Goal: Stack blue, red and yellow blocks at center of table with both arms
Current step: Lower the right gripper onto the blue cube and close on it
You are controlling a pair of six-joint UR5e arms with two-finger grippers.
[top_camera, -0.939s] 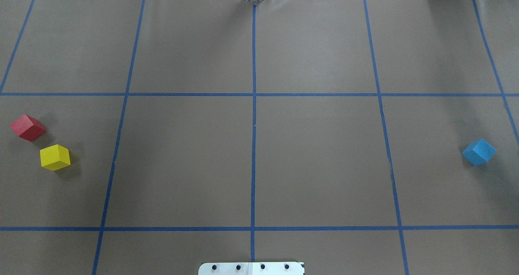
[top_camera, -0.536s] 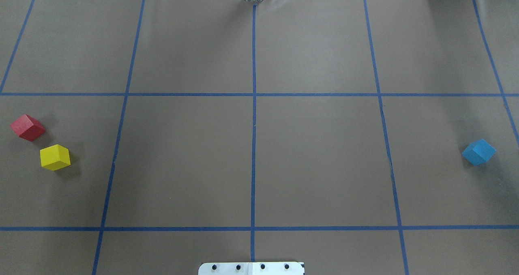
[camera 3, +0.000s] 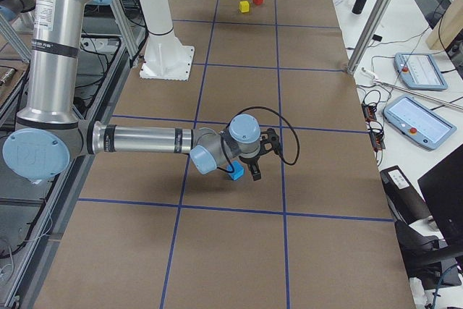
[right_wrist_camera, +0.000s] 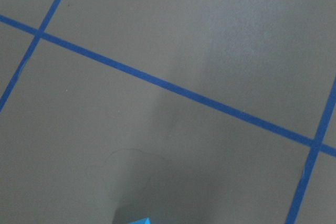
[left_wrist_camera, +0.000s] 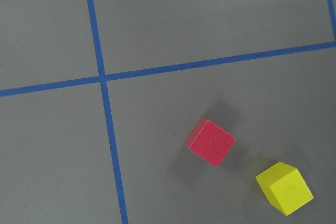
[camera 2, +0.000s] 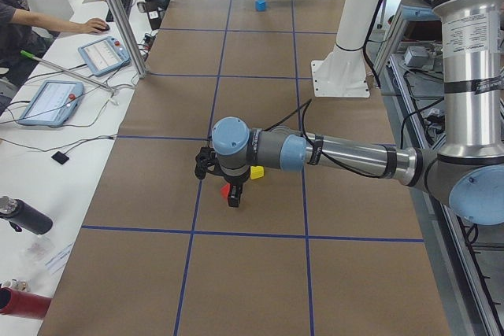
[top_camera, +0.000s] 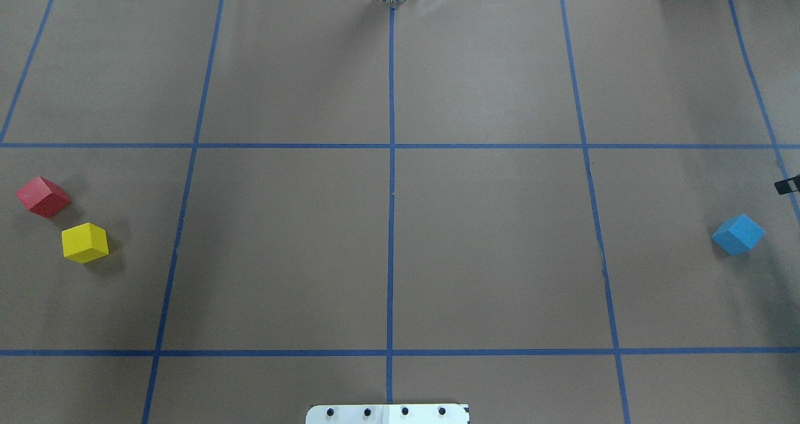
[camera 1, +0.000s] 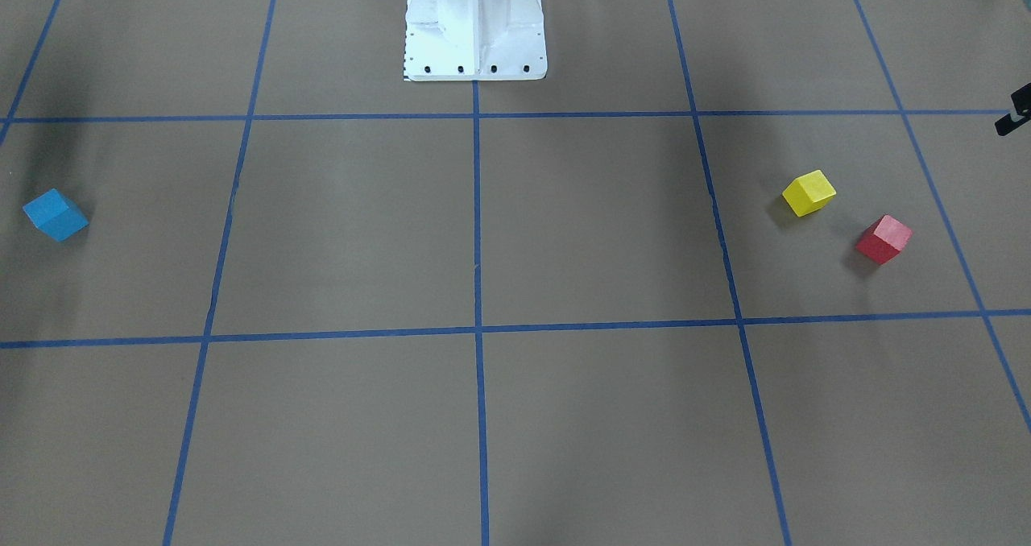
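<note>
The left gripper (camera 2: 228, 191) hangs over the red block (left_wrist_camera: 210, 142) and the yellow block (left_wrist_camera: 284, 188). Whether its fingers are spread or closed cannot be told, and it holds nothing visible. The two cubes sit near each other but not touching on the brown table cover (top_camera: 487, 255), near the robot's left end. At the far end, the right gripper (camera 3: 255, 168) hovers by the blue block (top_camera: 738, 234). Its finger spacing cannot be told either, and the cube rests on the cover. Blue tape lines (top_camera: 391, 192) divide the surface into squares. All three blocks lie well away from the central line, unstacked. The white robot base (camera 1: 475, 22) stands at the table's edge.
</note>
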